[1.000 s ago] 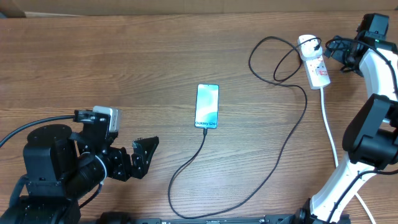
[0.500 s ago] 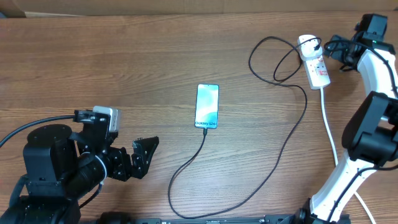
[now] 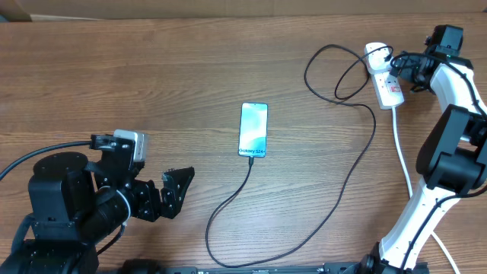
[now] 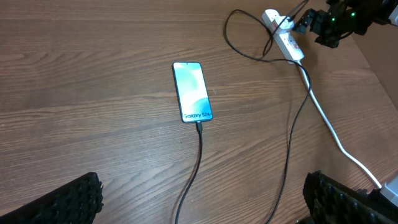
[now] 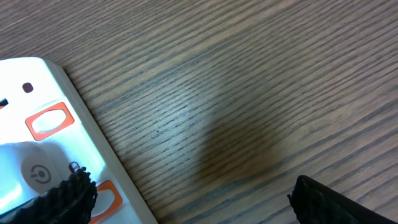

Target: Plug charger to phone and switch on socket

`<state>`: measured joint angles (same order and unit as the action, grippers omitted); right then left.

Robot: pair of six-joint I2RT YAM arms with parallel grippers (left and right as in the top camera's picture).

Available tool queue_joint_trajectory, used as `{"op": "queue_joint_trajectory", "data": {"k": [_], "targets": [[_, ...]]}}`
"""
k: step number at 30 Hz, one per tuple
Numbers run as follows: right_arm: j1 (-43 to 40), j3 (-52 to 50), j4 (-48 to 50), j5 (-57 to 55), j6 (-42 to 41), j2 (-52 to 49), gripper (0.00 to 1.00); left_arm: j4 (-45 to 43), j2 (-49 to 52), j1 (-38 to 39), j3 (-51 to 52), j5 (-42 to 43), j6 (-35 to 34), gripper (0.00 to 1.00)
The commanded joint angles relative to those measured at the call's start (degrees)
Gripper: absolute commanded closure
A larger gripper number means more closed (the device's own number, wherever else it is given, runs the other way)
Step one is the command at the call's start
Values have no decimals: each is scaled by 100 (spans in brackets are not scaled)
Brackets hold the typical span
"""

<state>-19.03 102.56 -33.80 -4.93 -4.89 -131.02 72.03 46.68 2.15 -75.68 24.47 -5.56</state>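
Since a second ago the right gripper (image 3: 402,70) has edged closer to the socket (image 3: 389,93), while the left arm has not budged. Nearest the robot, well to the left of the phone (image 3: 253,130), the left gripper (image 3: 176,192) hovers with its jaws spread wide, holding nothing. The charger (image 3: 228,202) meets the phone's near end, loops nearer still, then runs off right and far to its plug in the socket. The phone lies flat mid-desk (image 3: 152,76), screen lit. Far right of the phone, the right gripper's jaws stand wide, one finger over the socket, the other over bare wood.
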Motion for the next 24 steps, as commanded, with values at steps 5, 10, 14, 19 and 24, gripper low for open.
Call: {"op": "queue_joint_trajectory", "data": {"k": [5,10,14,19,24], "targets": [[0,-24,15,68,24,-122,0,-20,-17,11,-33,61,87,0],[-2,-24,-50,166,26,-122,0,-20,-17,11,-31,61,87,0],[0,-24,-120,166,26,-125,0,-20,-17,11,-33,61,87,1],[-2,-24,-138,168,28,-125,0,-20,-17,11,-33,61,87,1],[0,-24,-116,166,26,-125,0,-20,-17,11,-31,61,87,0]]}}
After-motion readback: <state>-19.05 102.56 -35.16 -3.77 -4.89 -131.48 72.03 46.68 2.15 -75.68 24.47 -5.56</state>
